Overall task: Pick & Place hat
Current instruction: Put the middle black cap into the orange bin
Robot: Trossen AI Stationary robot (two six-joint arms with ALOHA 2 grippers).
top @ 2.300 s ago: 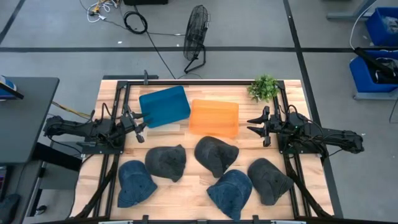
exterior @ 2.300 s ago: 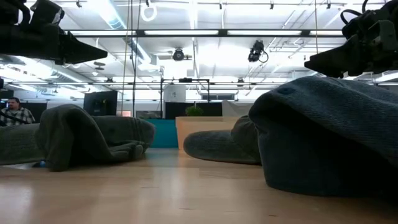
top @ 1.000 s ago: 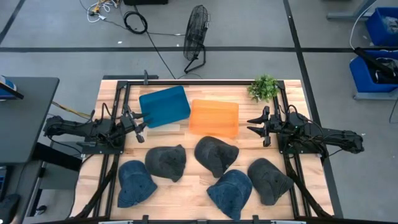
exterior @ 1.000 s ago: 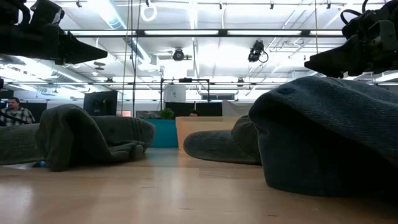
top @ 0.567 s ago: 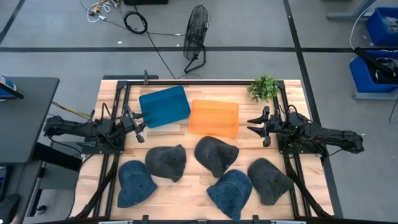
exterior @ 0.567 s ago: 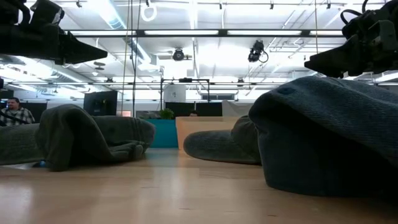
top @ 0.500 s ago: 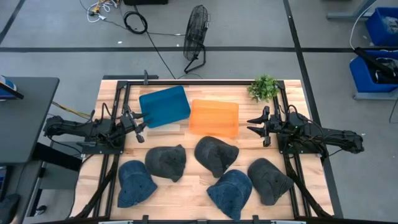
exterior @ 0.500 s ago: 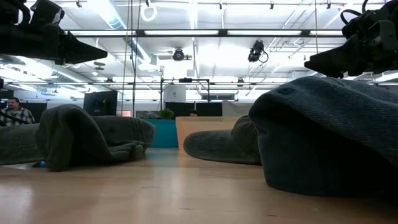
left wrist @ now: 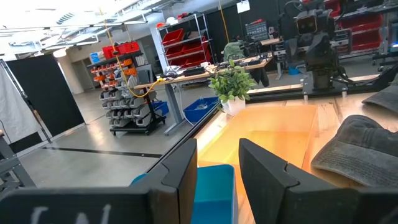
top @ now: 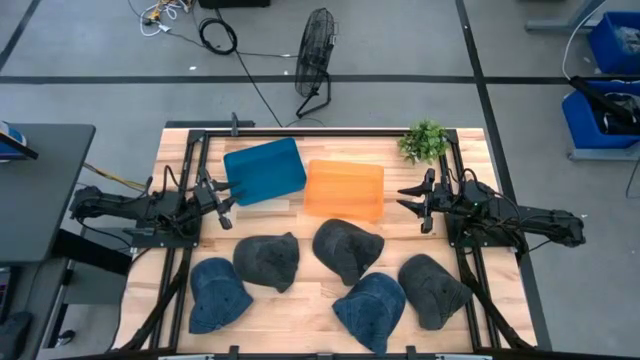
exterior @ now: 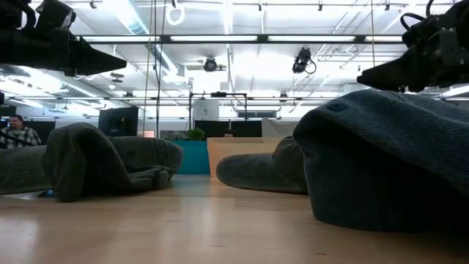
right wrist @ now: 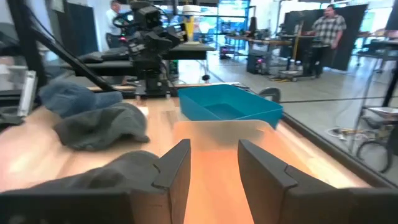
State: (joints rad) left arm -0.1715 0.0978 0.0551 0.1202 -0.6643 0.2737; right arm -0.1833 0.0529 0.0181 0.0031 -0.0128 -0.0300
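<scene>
Several hats lie crown up on the wooden table's near half: grey ones and blue ones. A blue bin and an orange bin sit side by side beyond them. My left gripper hovers open at the table's left side, beside the blue bin and pointing right; its wrist view shows the gap. My right gripper hovers open at the right side, level with the orange bin and pointing left. Neither touches anything.
A small potted plant stands at the far right corner. Dark rail frames run along both table sides. A fan and cables lie on the floor beyond the far edge. People show in the room behind.
My right gripper has hardly moved, staying open. The hats and bins have stayed where they were.
</scene>
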